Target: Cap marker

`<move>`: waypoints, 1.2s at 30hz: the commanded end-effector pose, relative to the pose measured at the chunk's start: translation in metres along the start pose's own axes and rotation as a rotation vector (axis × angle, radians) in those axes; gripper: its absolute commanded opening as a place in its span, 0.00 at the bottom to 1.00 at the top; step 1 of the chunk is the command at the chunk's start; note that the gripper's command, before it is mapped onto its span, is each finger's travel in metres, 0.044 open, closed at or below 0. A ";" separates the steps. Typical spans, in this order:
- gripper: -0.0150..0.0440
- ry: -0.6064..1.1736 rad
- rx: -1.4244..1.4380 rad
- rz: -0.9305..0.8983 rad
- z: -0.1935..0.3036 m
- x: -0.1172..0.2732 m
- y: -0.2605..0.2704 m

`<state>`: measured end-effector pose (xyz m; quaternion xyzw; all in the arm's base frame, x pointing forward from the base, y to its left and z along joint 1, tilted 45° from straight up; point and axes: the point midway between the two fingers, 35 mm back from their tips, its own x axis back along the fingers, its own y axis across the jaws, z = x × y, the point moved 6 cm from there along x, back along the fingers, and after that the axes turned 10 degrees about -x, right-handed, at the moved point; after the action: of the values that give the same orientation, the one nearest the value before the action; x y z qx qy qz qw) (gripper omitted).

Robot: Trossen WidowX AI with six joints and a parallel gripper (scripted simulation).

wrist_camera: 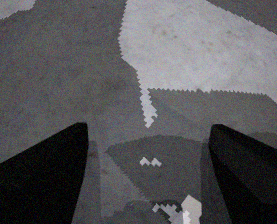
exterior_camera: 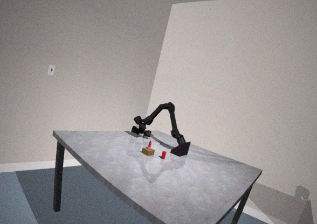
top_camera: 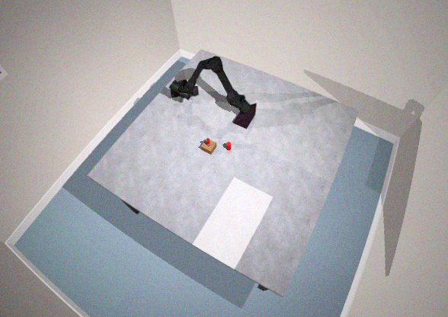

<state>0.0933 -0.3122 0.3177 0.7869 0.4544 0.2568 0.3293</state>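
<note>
Cap (exterior_camera: 163, 154) stands upright and loose on the grey tabletop (exterior_camera: 188, 185), nearest the exterior camera, just beside the tan holder block (exterior_camera: 147, 151) where the red marker (exterior_camera: 149, 144) stands uncapped. Beyond them sits the arm's dark base (exterior_camera: 181, 149). Farthest back, the claw (exterior_camera: 140, 131) hangs low over the tabletop's rear edge, about half open, gripping nothing.

Open table (top_camera: 160, 171) is lying around the cap (top_camera: 228, 145), with a gap separating it from the block (top_camera: 209, 147) and marker (top_camera: 208, 140). The gripper (top_camera: 179, 91) is sitting far off near the table's back corner.
</note>
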 end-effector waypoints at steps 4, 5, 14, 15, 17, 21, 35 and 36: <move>0.67 0.242 -0.028 -0.173 0.038 0.062 0.034; 0.67 0.276 -0.029 -0.185 0.044 0.070 0.036; 0.67 0.485 0.014 -0.278 0.087 0.128 0.054; 0.67 0.513 0.026 -0.278 0.094 0.135 0.053; 0.67 0.589 0.049 -0.275 0.111 0.156 0.046; 0.67 0.744 0.114 -0.261 0.144 0.205 0.026; 0.67 1.061 0.481 -0.137 0.187 0.366 -0.104; 0.67 1.066 0.514 -0.129 0.185 0.376 -0.116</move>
<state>0.3367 -0.0193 0.1649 0.5702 0.6543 0.4874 -0.0962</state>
